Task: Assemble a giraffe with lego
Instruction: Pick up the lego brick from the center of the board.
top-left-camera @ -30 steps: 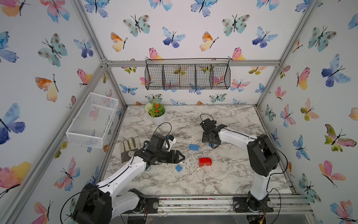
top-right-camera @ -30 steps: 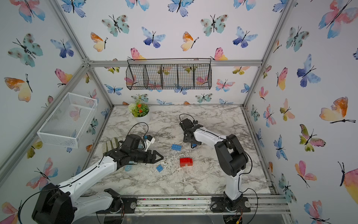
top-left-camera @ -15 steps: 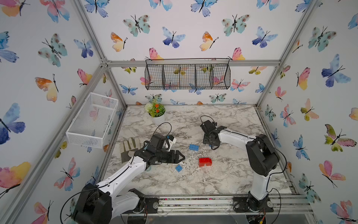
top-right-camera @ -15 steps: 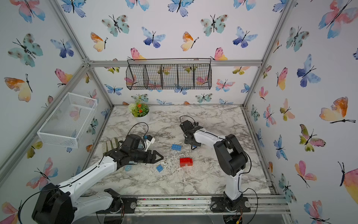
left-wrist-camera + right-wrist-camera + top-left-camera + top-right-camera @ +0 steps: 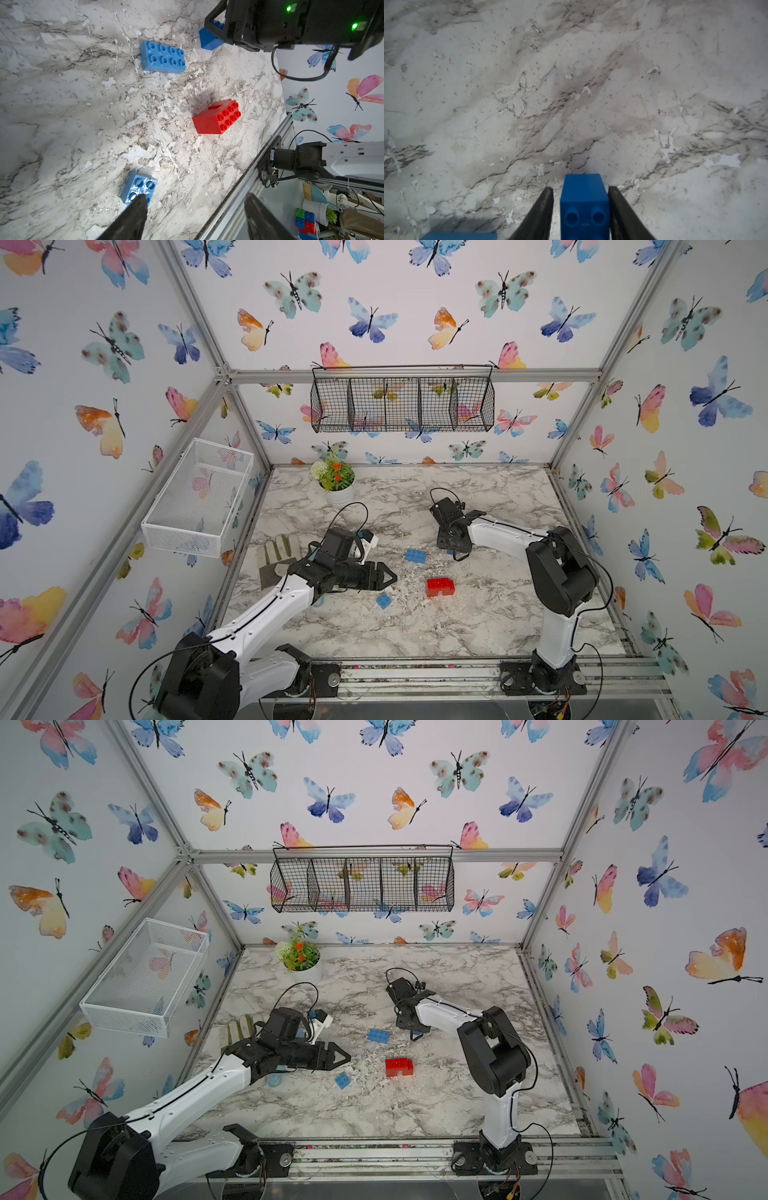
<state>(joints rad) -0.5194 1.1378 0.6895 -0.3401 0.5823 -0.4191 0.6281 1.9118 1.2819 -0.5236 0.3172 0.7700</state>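
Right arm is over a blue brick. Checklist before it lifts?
1. Right gripper straddles the dark blue square plastic brick: ok.
2. Both fingers pressing that brick: cannot tell; a narrow gap shows at one finger.
3. Oblong light blue eight-stud brick apart from the right gripper: ok.
4. Left gripper open and empty: ok.
5. Red arch-shaped plastic block free on the marble table, touching neither arm: ok.
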